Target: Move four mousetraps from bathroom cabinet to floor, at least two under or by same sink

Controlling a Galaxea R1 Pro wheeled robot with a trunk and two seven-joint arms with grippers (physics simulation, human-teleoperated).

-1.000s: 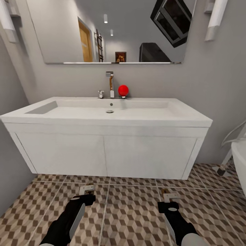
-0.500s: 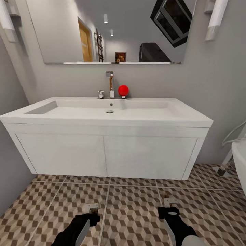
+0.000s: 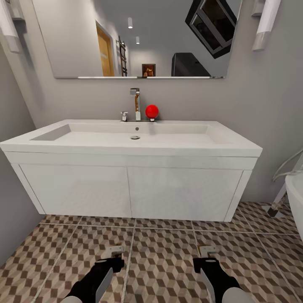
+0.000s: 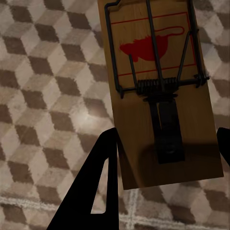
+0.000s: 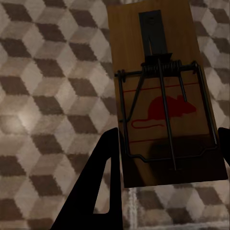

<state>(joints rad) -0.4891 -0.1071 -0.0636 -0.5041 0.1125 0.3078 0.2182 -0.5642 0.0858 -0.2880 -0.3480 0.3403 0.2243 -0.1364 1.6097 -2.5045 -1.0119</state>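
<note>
- Left gripper [image 4: 165,158]: fingers [image 4: 96,191] spread, one on each long edge of a mousetrap [image 4: 160,91]. Contact between finger and wood cannot be confirmed; the far finger is cut by the frame edge.
- That trap: flat tan-brown wooden slab, red mouse outline inside a red printed border, dark wire bar and coil spring across the middle, dark flat tab running back between the fingers. Its far end is cropped out of the left wrist view.
- Whether it rests on the bathroom floor [image 4: 43,96] or sits just above cannot be told.
- Head view: left gripper [image 3: 110,257] low over the tiles in front of the sink [image 3: 130,145]; the trap ahead of the fingertips reads only as a pale blur.
- Right gripper [image 5: 167,163]: fingers [image 5: 98,187] spread, flanking a second mousetrap [image 5: 163,91] with the same print and wire, the printed end between the fingers, the tab end beyond the tips.
- Head view: right gripper [image 3: 207,256] beside the left, over the same tiles.
</note>
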